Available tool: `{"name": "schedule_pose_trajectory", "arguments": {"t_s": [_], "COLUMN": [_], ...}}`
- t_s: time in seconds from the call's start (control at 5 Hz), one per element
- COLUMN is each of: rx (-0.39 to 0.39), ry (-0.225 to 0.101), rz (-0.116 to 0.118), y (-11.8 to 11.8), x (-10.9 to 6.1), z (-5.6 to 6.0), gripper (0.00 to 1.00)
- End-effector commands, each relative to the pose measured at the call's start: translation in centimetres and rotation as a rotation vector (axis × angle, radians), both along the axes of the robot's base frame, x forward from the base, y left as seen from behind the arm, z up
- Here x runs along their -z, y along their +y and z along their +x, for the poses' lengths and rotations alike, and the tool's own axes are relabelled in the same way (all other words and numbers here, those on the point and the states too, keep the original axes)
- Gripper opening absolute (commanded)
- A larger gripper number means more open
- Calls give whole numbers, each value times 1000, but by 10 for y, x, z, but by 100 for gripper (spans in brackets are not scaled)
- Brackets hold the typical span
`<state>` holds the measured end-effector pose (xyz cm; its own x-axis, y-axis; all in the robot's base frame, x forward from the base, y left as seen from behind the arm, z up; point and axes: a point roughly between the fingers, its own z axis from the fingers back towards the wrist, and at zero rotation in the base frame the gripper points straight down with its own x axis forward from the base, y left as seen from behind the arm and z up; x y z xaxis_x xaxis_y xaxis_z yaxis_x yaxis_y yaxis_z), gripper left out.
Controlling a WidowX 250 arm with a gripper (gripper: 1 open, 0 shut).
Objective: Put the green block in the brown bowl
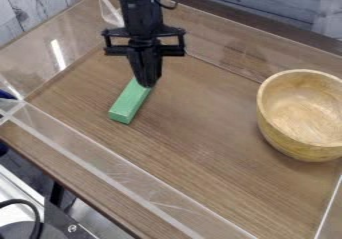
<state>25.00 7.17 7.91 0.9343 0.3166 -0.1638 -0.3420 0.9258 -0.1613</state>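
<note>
The green block (128,104) lies flat on the wooden tabletop, left of centre, its long side running from lower left to upper right. My black gripper (146,79) points down over the block's upper end, fingers pressed together and shut with nothing between them; whether the tips touch the block I cannot tell. The brown bowl (305,113) stands upright and empty at the right edge, well apart from the block and the gripper.
Low clear plastic walls (80,148) border the wooden table on the front and left. A dark cable and frame (27,218) show at the bottom left, outside the wall.
</note>
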Motion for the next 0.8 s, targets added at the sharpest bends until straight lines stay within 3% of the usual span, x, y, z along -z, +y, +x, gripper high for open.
{"name": "schedule_pose_trajectory", "arguments": {"t_s": [0.0, 0.2, 0.6], "rx": [-23, -25, -44], "ry": [-50, -75, -25], "rz": [-5, -8, 13], "y": [5, 6, 10], "x": [-9, -12, -20], "z": [14, 18, 9], "gripper": [0, 0, 0]}}
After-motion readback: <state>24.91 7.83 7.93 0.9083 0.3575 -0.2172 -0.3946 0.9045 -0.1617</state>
